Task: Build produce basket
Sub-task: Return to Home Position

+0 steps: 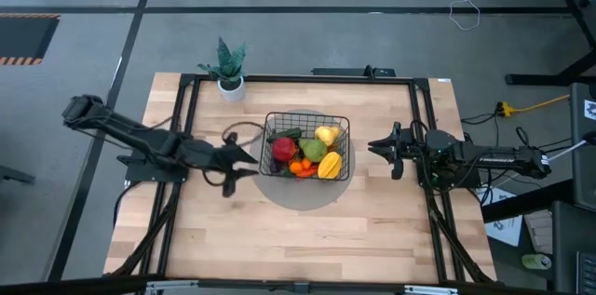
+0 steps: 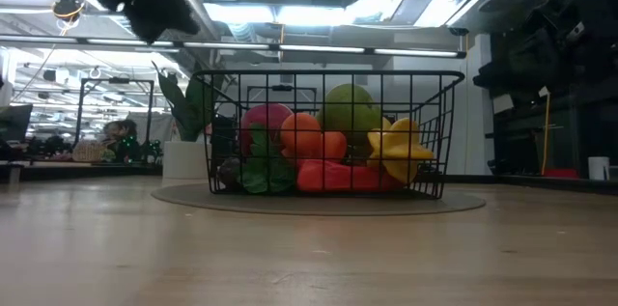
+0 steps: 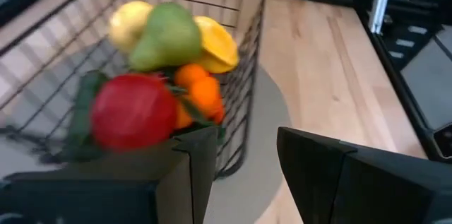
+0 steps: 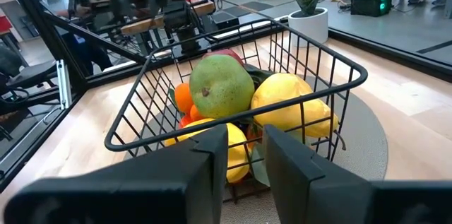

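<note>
Left gripper (image 3: 244, 146): fingers (image 3: 321, 174) parted, held just outside the basket (image 3: 248, 61) at its near corner. The basket sits on a grey disc (image 3: 267, 111), which lies on the wooden table (image 3: 325, 61).

Inside the basket:
- The red apple (image 3: 134, 111) is nearest the fingers.
- A dark green vegetable (image 3: 85, 107) lies against the apple.
- Orange pieces (image 3: 201, 90) sit just behind the apple.
- The green pear (image 3: 166, 37) sits highest in the basket, between a pale yellow fruit (image 3: 127, 20) and a deeper yellow fruit (image 3: 217, 44).

Grey floor (image 1: 279, 44), bright ceiling lights (image 2: 319, 16)

My left fingers (image 3: 194, 171) are dark. The basket (image 4: 141, 104) is black wire mesh, holding a red apple (image 3: 133, 111), green pear (image 4: 222, 85), yellow fruits (image 4: 289, 107), oranges (image 3: 201, 93). The disc (image 1: 303, 200) is grey, the surface (image 1: 279, 239) pale planked wood.
</note>
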